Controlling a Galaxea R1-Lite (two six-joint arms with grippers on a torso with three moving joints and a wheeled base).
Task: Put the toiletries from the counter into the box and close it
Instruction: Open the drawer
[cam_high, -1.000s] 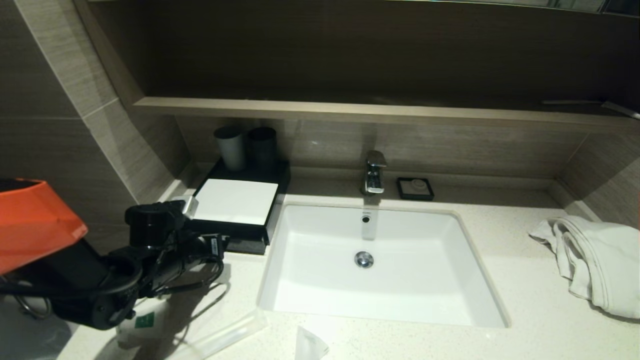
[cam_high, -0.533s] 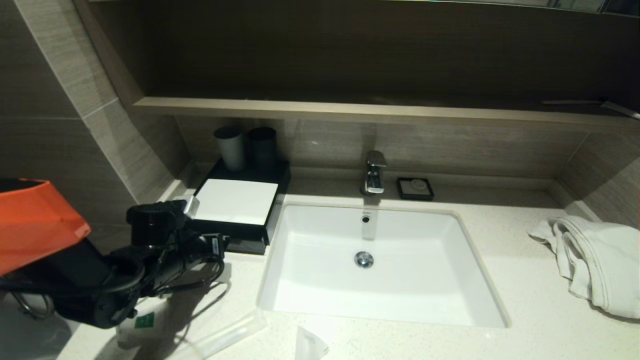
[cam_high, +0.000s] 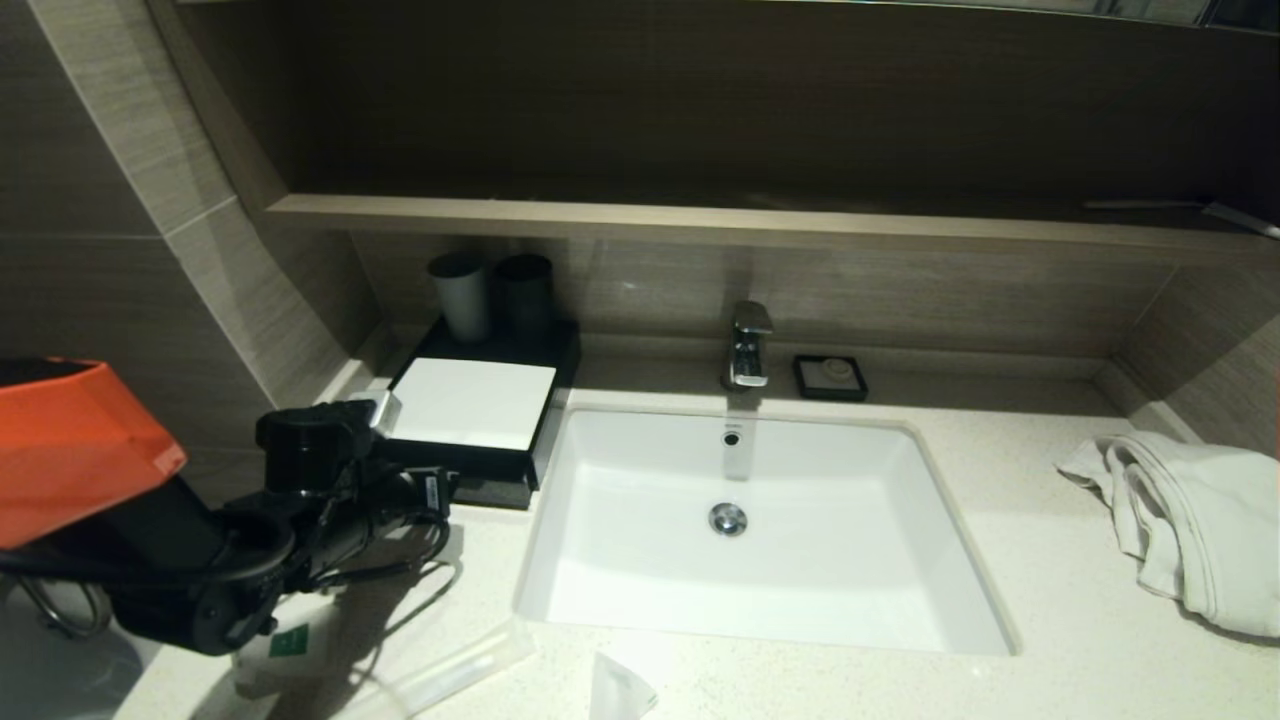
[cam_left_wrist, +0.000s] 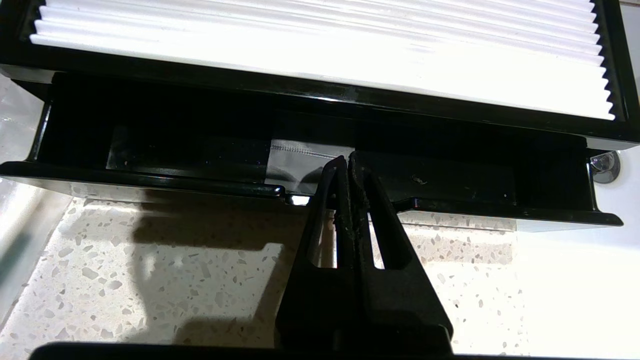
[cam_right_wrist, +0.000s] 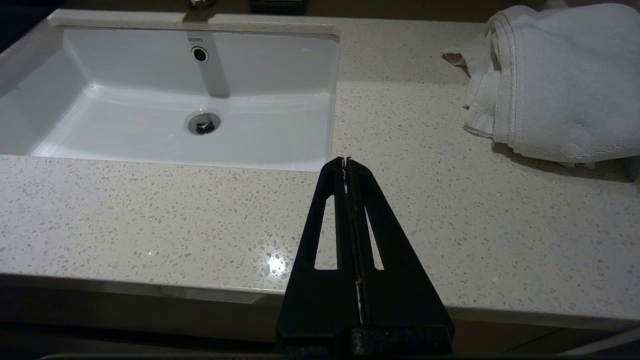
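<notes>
Item, my left claw (cam_left_wrist: 348, 160): pinched empty at the drawer (cam_left_wrist: 320, 165) lip, likely to pull it wider. Box (cam_high: 470, 410) (glossy black, pleated white top) at desk (cam_high: 1050, 600) ten o'clock. Toiletries (cam_high: 455, 670), crinkly translucent packets, at seven. Right claw (cam_right_wrist: 346, 162): closed, parked.

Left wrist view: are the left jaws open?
No: the left gripper has its jaws pressed together, tips at the front lip of the box drawer, which is pulled out.
</notes>
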